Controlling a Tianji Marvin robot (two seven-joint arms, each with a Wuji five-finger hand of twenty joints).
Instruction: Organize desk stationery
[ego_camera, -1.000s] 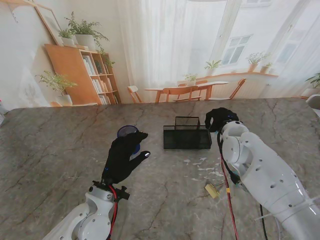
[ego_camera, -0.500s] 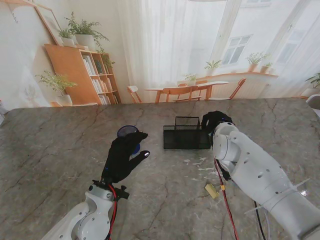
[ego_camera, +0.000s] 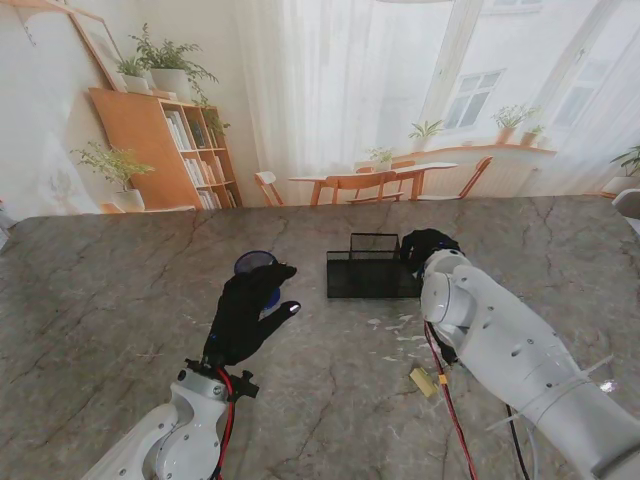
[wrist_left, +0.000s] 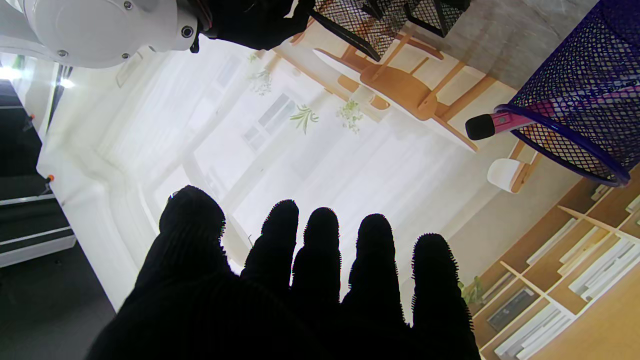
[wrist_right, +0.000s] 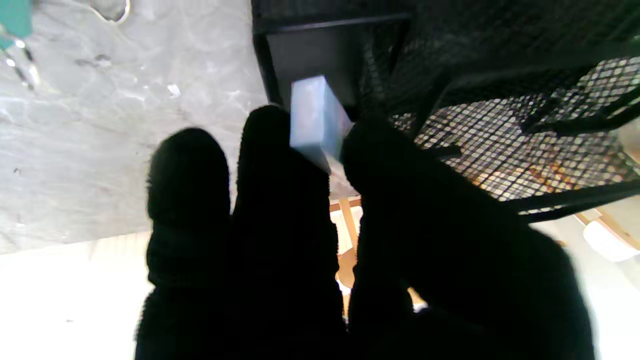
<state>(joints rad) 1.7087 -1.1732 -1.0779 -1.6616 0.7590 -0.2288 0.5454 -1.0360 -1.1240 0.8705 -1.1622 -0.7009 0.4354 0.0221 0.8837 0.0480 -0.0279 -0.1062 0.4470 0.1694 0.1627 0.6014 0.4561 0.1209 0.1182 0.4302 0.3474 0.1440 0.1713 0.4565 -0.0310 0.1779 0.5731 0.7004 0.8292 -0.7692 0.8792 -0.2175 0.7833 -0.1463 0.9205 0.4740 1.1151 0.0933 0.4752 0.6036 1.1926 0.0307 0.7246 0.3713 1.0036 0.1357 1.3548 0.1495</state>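
My right hand hovered at the right end of the black mesh tray, at about two o'clock from the middle of the counter. Its fingers were pinched on a small pale-blue block, held at the tray's edge. My left hand hung over the counter at about nine o'clock from the tray, fingers spread and gripping nothing. Just beyond that hand, at its twelve o'clock, stood the blue mesh cup; the left wrist view showed a pink pen with a black tip sticking out of the cup. A small yellow piece lay on the counter at about five o'clock from the tray, beside my right arm, with pale scraps scattered between it and the tray.
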